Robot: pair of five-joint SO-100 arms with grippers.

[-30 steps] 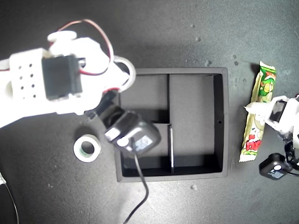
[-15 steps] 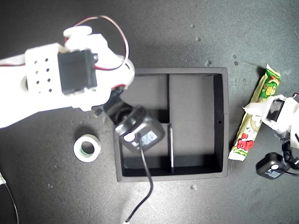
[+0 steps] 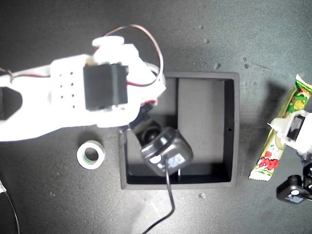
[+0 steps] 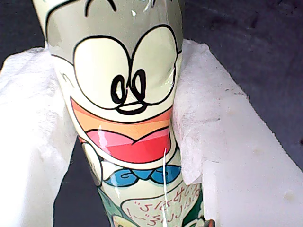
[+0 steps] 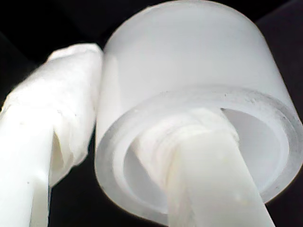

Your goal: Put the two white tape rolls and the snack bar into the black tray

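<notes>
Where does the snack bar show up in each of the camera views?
Exterior view: snack bar at the exterior view's right edge, outside the black tray.
First wrist view: fills the picture, clamped between white pads.
Second wrist view: not in it.
Shared landmark: my first gripper, shut on it.

Snack bar (image 3: pixel 282 135) lies beyond the exterior view's right of the black tray (image 3: pixel 232 127); green-cored tape roll (image 3: pixel 91 154) left; wide roll (image 5: pixel 189 109) apparently above tray.

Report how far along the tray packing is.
Nothing visibly rests in the black tray yet. In hand: my second gripper grips the wide tape roll through its hole, over the tray; my first gripper clamps the snack bar outside it. Left: the green-core tape roll, lying on the table beside the tray.
</notes>
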